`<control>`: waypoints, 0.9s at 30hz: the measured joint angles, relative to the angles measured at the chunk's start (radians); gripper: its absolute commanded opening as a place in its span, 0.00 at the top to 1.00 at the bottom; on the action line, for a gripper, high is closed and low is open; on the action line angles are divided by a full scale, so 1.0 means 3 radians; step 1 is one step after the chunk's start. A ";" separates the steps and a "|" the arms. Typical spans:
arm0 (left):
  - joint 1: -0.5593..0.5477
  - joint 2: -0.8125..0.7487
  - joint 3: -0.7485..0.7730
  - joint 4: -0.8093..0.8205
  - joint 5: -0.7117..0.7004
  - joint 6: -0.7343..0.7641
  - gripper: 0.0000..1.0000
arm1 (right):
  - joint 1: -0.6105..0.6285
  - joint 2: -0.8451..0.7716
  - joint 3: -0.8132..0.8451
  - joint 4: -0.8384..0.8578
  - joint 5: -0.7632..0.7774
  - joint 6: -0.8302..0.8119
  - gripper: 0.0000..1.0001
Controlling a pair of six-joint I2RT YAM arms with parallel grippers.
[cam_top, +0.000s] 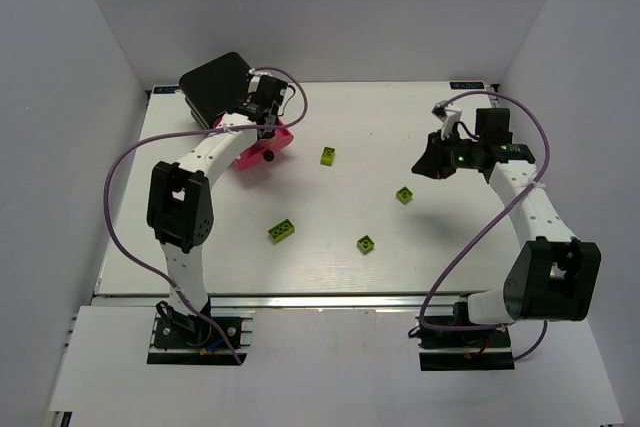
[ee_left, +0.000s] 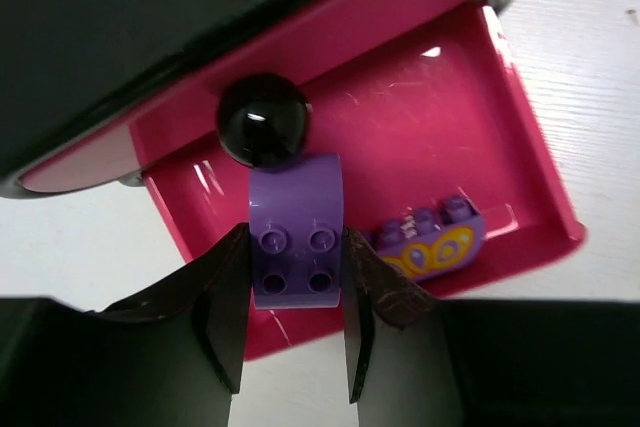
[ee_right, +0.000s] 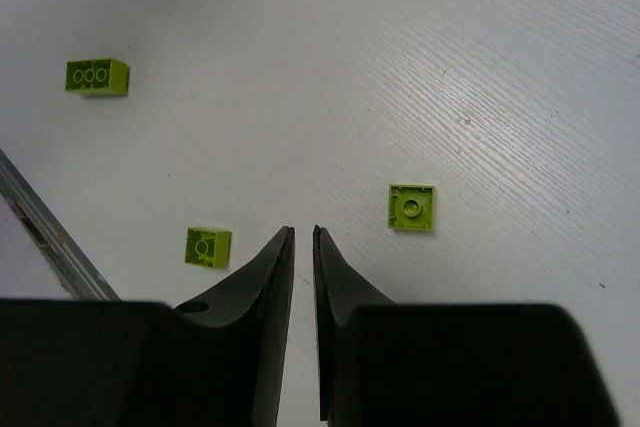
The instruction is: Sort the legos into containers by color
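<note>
Sorting looks begun but far from finished. At the table's (cam_top: 330, 107) far left corner, the left claw (ee_left: 296, 247) pinches a purple brick (ee_left: 296, 202) with a smooth arched back and four studs. It hangs just over the open pink drawer (ee_left: 545, 187), glossy scuffed plastic, where a printed purple brick (ee_left: 428, 242) already lies. A shiny round black knob (ee_left: 262, 119) shows just behind the held brick, under the matte black cabinet (cam_top: 215, 82). Four lime bricks (cam_top: 281, 231) lie scattered mid-table, none sorted yet. The right claw (ee_right: 303, 237), near the right edge, is almost closed on nothing.
</note>
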 measured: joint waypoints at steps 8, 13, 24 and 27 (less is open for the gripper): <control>0.0102 0.0015 0.0000 -0.0008 -0.0003 0.0027 0.34 | 0.0164 0.0080 0.0079 -0.0013 0.0015 -0.0109 0.60; 0.0102 0.0009 0.0000 -0.0045 0.0036 -0.0013 0.24 | 0.0273 0.0177 0.0215 -0.0080 -0.0036 -0.0282 0.57; 0.0111 -0.0790 -0.0488 0.0081 0.0955 0.0064 0.99 | 0.0537 0.0327 0.0305 -0.0149 -0.0109 -0.0525 0.84; 0.0111 -0.1133 -0.0753 0.0189 0.1474 0.0173 1.00 | 0.0570 0.0365 0.0317 -0.0153 -0.0112 -0.0551 0.86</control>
